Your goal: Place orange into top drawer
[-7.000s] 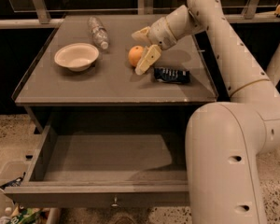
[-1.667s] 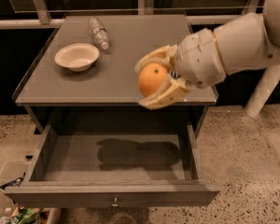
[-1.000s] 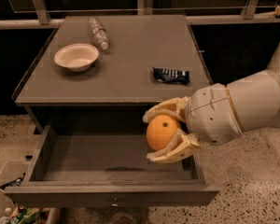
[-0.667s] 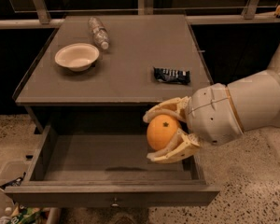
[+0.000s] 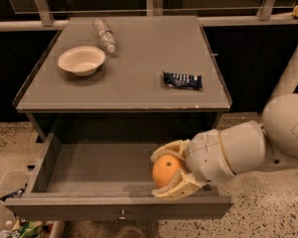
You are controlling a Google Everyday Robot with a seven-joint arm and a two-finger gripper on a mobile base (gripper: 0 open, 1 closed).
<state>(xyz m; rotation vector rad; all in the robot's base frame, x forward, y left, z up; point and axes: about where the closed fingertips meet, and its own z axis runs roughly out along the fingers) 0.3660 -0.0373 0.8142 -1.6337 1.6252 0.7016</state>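
The top drawer [image 5: 89,206] is pulled wide open below the table, its grey-brown front panel with a small metal knob nearest the camera. My gripper [image 5: 165,171] is above the right part of the drawer, at about tabletop height. Its two pale fingers [image 5: 172,148] are shut on the orange [image 5: 166,169], one above it and one below. The orange is round and bright, above the drawer. It does not touch the drawer floor.
On the grey tabletop [image 5: 139,73] stand a white bowl [image 5: 81,60] at the left, a clear plastic bottle [image 5: 105,34] lying behind it, and a dark snack packet [image 5: 182,80] at the right. My white arm [image 5: 268,143] reaches in from the right. A bin with items [image 5: 10,217] sits at the lower left.
The gripper has carried the orange from the tabletop, out over the table's front edge and to above the right part of the open drawer. It has sunk lower since a second ago.
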